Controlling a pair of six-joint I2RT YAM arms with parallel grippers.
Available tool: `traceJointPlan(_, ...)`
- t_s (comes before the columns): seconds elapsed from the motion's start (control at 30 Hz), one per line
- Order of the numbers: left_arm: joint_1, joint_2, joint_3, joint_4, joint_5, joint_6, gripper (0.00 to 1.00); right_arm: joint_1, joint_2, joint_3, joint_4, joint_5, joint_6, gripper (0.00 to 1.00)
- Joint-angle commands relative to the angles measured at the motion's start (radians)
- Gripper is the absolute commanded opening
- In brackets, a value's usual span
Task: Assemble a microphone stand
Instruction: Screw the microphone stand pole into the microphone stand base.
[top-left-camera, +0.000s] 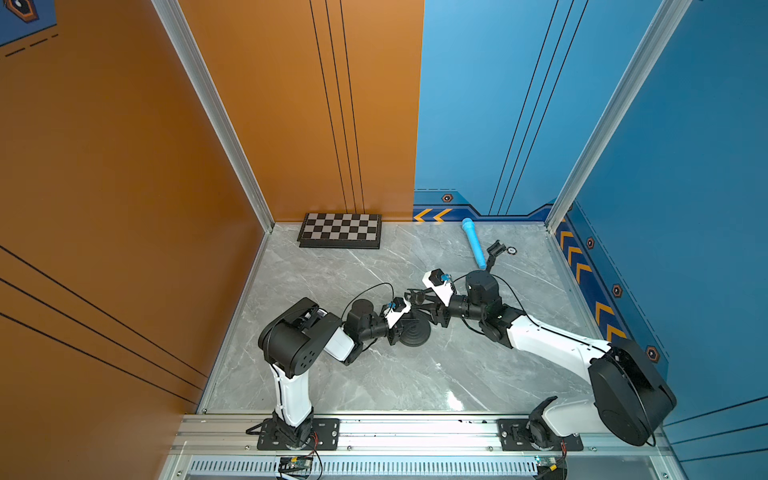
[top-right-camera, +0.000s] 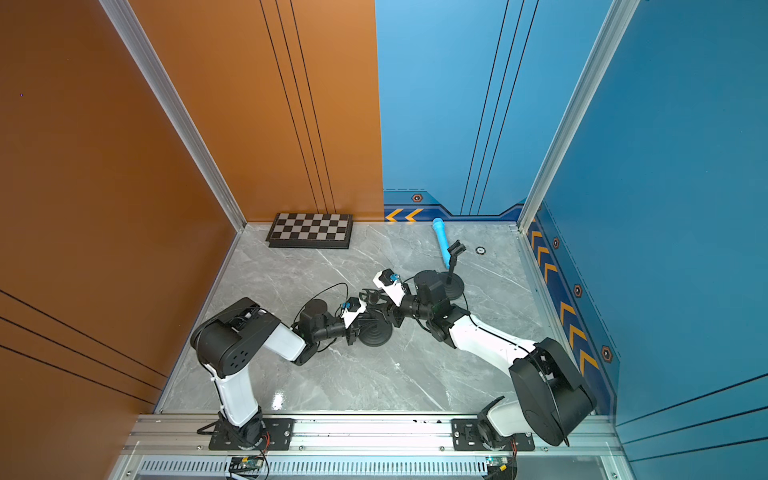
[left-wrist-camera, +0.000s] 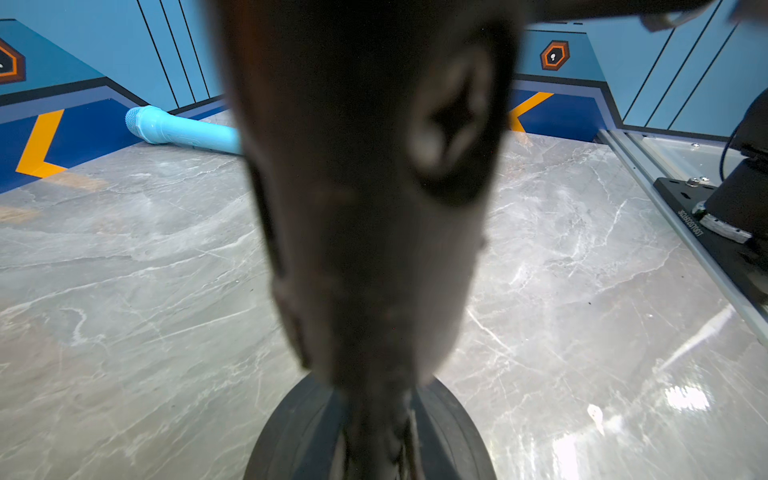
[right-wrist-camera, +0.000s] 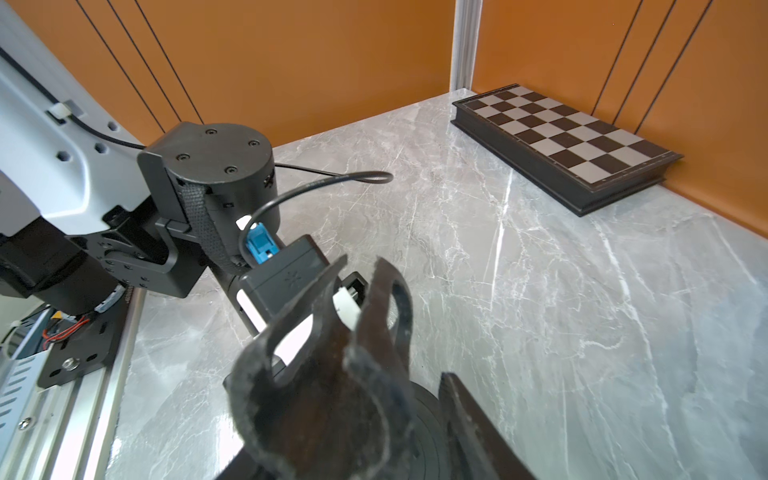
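Microphone stand (top-left-camera: 417, 336): upright at the middle of the worktop (top-left-camera: 374, 374) in both top views, between the two arms.
Round base (left-wrist-camera: 453, 436): looks heavy and stiff, so it should steady the stand. Its low sloping rim offers a poor hold.
Stem (left-wrist-camera: 374, 436): thin and rigid, probably smooth. The best hold is just above the base.
Left pincer (top-left-camera: 402, 328): clenched, apparently on that stem low down.
Clip (right-wrist-camera: 324, 386): light U-shaped plastic with likely springy prongs. Take it by the neck, not the prongs.
Right pincer (top-left-camera: 428, 305): closed part-way about the clip, as far as I can tell.
Blue microphone (top-left-camera: 473, 243): lies at the upper right of the worktop, well apart. It looks light and round, so it may roll.
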Motion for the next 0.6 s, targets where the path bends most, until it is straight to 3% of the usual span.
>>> traceJointPlan(0.0,0.010,0.024,-0.015,-0.011,-0.008,0.057,0.07,-0.006,0.035,0.053,-0.017,-0.039,-0.015,0.51)
traceJointPlan(0.2,0.021,0.031,-0.020,-0.011,0.005,0.052,0.07,0.001,0.065,0.067,-0.030,-0.009,-0.037,0.36)
traceJointPlan(0.47,0.034,0.035,-0.024,-0.011,0.019,0.042,0.09,0.012,0.105,0.083,-0.044,0.010,-0.062,0.37)
traceJointPlan(0.57,0.035,0.032,-0.025,-0.012,0.019,0.040,0.11,0.022,0.119,0.101,-0.045,0.073,-0.053,0.33)
